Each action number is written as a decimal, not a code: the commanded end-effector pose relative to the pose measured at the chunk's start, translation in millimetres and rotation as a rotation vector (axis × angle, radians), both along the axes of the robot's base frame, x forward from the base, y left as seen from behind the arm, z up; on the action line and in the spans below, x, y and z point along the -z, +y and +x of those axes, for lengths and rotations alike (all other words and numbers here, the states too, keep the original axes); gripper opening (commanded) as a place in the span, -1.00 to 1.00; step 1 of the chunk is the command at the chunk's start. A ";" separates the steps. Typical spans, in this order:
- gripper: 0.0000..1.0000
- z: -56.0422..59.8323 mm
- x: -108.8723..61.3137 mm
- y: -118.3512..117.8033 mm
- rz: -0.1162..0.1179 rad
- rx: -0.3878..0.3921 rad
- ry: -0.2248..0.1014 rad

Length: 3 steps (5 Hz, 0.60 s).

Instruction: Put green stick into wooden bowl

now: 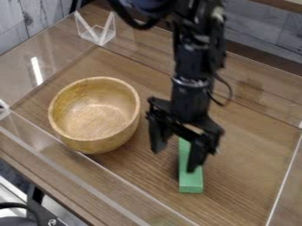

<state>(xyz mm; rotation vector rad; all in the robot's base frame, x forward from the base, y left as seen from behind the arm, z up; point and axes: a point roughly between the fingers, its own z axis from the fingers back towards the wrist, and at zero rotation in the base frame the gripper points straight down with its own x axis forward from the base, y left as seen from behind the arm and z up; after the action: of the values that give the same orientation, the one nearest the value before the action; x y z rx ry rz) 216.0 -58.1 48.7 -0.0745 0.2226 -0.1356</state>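
You have the wooden bowl (94, 113) sitting empty on the table (253, 124). Just right of the bowl, your claw (183, 154) points down, released and spread wide, straddling the green stick (190, 176), which lies flat on the table.

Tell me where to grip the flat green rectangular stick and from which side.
Grip the flat green rectangular stick across its narrow width near mid-length, coming from above: it lies flat on the table, long sides exposed. The open pincer already straddles it there.

Soft even daylight, slight blur, plexiglass glare.
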 end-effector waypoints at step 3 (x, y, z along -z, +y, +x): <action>1.00 13.2 -4.3 -2.1 -0.018 -0.044 -0.122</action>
<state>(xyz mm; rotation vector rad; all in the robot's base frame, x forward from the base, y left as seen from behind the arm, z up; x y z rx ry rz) 223.2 -60.3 42.0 -0.0827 0.1493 -0.0989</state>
